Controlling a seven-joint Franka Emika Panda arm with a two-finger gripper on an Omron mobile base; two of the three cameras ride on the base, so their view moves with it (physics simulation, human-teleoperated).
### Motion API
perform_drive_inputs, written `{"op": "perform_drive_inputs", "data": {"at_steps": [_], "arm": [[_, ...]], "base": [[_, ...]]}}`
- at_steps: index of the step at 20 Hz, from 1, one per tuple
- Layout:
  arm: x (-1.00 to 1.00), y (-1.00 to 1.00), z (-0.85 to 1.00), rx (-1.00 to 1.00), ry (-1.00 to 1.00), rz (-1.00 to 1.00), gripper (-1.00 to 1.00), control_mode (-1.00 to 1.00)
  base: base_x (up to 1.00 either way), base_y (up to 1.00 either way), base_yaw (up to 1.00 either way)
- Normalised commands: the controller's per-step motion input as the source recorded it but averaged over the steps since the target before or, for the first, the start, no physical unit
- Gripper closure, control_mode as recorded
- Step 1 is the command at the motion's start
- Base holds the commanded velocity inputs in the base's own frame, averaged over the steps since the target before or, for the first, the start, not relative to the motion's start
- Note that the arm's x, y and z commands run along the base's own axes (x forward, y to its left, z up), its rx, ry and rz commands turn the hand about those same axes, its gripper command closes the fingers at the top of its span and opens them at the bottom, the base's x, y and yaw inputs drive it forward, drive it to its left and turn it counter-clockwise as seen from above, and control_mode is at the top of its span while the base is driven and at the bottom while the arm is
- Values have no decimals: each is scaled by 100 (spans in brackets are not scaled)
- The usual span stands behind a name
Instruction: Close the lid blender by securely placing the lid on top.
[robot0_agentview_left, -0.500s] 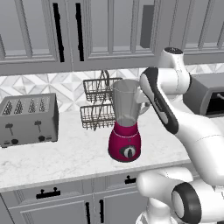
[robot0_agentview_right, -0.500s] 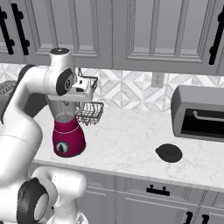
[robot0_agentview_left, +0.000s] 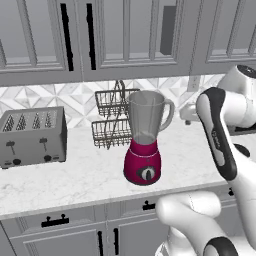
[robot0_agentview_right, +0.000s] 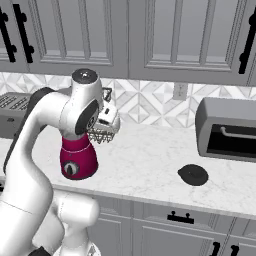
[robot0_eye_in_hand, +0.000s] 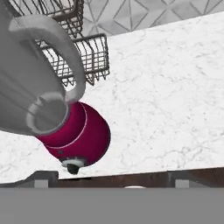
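A white marble surface (robot0_agentview_left: 75, 175) runs across the middle of the left base view, above grey cabinet doors. On it, at the left of that frame, stands a grey toaster (robot0_agentview_left: 32, 136). Near the centre stands the blender (robot0_agentview_left: 144, 137), its magenta base on the marble and its clear jar open at the top. Just behind it, toward the tiled wall, sits a wire rack (robot0_agentview_left: 112, 120). In the right base view the lid (robot0_agentview_right: 193, 174) lies flat on the marble at the lower right, well apart from the blender, with a grey oven (robot0_agentview_right: 227, 129) standing behind it at the right edge.
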Motion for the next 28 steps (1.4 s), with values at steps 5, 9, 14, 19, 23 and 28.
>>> {"op": "perform_drive_inputs", "data": {"at_steps": [5,9,14,19,23,28], "arm": [[-3,-100,-35,11,8,-35,-100,-100],[26,-100,-67,12,18,-25,-100,-100],[30,-99,-66,5,16,-26,-100,-100],[41,-97,-31,0,16,-11,-100,-100],[41,-99,-8,1,14,-8,-100,-100],[36,-53,-35,1,4,-2,-100,-100]], "base": [[0,0,0],[0,0,0],[0,0,0],[0,0,0],[0,0,0],[0,0,0]]}}
